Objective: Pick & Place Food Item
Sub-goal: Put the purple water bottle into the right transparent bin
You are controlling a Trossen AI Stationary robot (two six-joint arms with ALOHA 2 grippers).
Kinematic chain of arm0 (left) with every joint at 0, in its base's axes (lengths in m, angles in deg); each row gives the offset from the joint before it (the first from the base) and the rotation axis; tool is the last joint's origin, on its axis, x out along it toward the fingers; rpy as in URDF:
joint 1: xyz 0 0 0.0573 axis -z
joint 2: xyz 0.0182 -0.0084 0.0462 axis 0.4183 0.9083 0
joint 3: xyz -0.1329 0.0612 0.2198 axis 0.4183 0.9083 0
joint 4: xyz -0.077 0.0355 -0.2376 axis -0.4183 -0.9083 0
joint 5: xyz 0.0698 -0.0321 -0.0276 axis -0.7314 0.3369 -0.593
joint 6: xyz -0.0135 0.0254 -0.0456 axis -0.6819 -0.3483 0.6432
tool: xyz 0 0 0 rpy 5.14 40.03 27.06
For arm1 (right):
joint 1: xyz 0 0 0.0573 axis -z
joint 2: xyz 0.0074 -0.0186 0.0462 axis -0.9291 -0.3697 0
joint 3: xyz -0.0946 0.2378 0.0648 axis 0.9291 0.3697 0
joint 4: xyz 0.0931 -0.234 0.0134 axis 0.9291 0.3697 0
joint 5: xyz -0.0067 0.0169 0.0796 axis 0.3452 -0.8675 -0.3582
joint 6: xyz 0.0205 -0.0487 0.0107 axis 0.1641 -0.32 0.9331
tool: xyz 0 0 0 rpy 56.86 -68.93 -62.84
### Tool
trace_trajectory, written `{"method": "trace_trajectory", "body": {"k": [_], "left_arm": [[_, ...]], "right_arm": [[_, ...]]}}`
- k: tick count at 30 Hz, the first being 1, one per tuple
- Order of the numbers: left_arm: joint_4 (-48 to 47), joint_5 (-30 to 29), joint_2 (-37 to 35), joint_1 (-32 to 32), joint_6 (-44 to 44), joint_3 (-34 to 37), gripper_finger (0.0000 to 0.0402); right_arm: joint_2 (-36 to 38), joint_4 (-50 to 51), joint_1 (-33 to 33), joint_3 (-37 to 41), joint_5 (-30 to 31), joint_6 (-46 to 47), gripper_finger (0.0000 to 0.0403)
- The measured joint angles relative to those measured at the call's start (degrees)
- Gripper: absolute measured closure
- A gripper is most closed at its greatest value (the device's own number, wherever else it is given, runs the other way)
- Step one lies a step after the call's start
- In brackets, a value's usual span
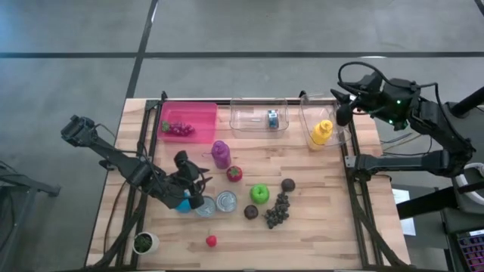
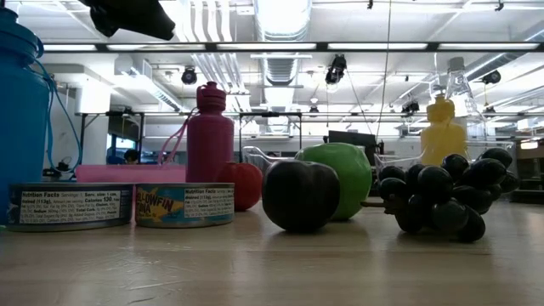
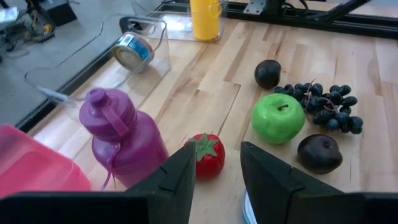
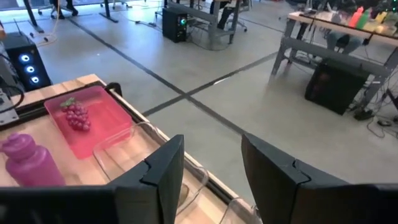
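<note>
Tomato (image 3: pixel 206 155): target, not yet grasped.
Left gripper (image 3: pixel 214 177): fingers apart, empty, hovering near.
Right gripper (image 4: pixel 211 171): spread, empty.
Next: descend, straddle, pinch.

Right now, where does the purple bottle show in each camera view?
High view: purple bottle stands below the pink bin.
Low view: left of centre, behind the cans.
Left wrist view: lower left, beside the tomato.
Right wrist view: bottom left corner.
Shared landmark: the pink bin.
</note>
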Motion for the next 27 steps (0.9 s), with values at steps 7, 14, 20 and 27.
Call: {"method": "trace_trajectory", "body": {"k": [7,14,20,27], "left_arm": [[0.58,3.47,0.0,-0.63,0.41,-1.06,0.0273],[0.29,11.21,0.0,-3.82,0.89,-6.92,0.0274],[-10.12,12.64,0.0,-6.66,5.35,-14.27,0.0275],[-17.7,12.62,1.16,-10.24,3.05,-20.66,0.0276]], "right_arm": [[0.13,-0.02,-0.01,0.01,0.02,-3.36,0.0249],[0.11,0.0,-0.02,0.01,0.02,-3.55,0.0248],[0.13,0.02,0.0,0.01,0.04,-4.35,0.0257],[0.13,0.02,0.0,0.01,0.04,-5.91,0.0257]]}}
